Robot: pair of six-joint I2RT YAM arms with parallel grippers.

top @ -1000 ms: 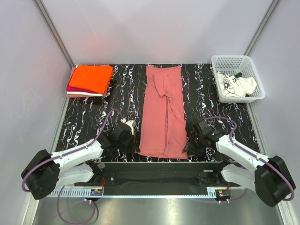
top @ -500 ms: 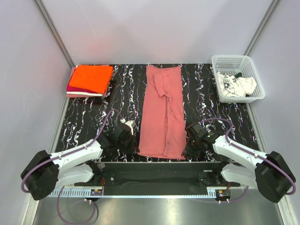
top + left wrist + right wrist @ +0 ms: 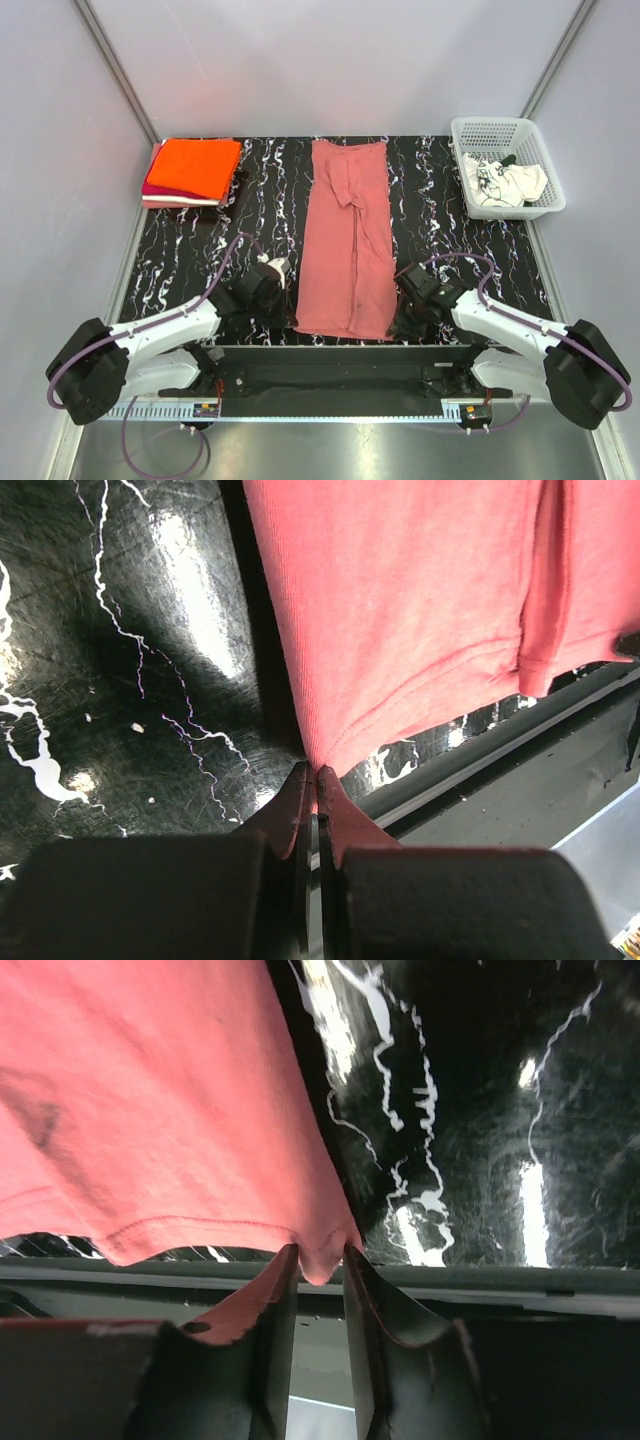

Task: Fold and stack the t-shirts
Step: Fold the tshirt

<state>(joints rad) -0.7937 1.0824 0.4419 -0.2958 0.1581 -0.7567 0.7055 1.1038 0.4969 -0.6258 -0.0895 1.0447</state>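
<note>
Left gripper (image 3: 316,772): I am clenching a corner of the rose-red t-shirt (image 3: 400,610), at the desk (image 3: 120,680) near edge.
Right gripper (image 3: 318,1258): I am straddling its other near corner; grip, I cannot tell.

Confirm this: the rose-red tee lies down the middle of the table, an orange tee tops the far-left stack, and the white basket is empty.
The basket is not empty: the top external view shows a white tee with black print lying in it. The rose-red tee and orange tee are as stated.
</note>
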